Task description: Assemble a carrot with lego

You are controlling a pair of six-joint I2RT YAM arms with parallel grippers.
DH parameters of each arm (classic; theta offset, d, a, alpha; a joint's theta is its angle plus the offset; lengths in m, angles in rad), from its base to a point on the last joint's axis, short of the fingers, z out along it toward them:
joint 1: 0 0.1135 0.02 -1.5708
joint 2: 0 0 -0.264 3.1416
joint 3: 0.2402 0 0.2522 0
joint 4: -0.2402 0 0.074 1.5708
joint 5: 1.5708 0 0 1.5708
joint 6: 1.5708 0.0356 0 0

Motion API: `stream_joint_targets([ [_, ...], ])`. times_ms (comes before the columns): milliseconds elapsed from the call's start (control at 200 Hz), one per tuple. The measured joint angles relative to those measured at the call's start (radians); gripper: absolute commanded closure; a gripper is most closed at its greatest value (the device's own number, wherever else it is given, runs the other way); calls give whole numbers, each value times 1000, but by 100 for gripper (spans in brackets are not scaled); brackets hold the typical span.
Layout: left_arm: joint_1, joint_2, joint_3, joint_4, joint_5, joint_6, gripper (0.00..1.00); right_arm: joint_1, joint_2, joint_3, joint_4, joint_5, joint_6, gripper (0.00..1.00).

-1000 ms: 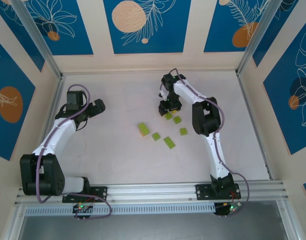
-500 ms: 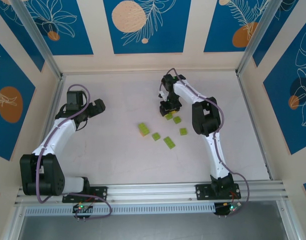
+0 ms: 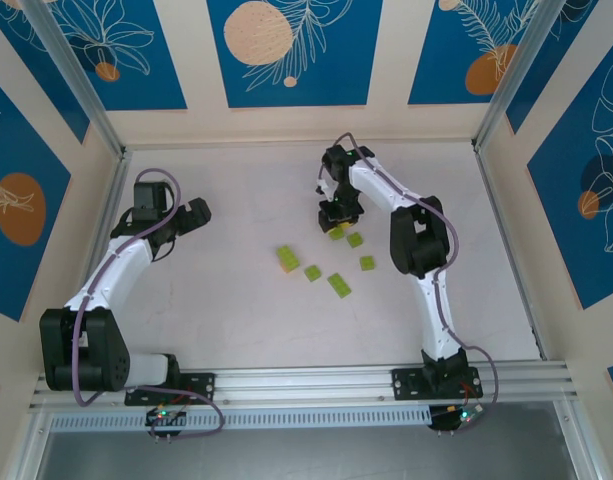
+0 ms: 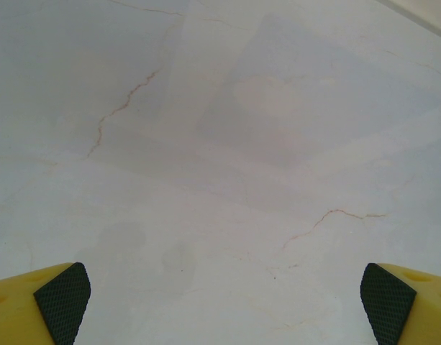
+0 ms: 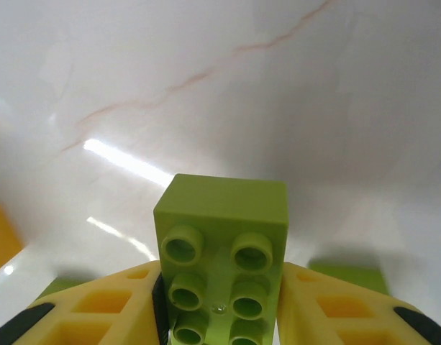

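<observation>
Right fingers (image 5: pixel 98 313) clamp lime-green brick (image 5: pixel 224 244) by long sides, bare table (image 5: pixel 314 93) ahead.

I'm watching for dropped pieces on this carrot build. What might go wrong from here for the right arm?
1. The right gripper pinches the green brick near one end, the rest jutting out, so it may pivot or slip when lifted.
2. Another small green brick lies close by and might get nudged.
</observation>
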Motion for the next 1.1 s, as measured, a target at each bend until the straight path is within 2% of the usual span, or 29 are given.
stream_joint_targets([
  [215, 0, 0, 0, 0, 0, 0, 1, 142, -147, -29, -17, -43, 80, 58],
  [435, 0, 0, 0, 0, 0, 0, 1, 251, -132, 4, -41, -73, 155, 58],
  [650, 0, 0, 0, 0, 4, 0, 1, 271, -66, 77, -52, -73, 189, 59],
  [1100, 0, 0, 0, 0, 4, 0, 1, 275, -18, 84, -60, -69, 193, 59],
])
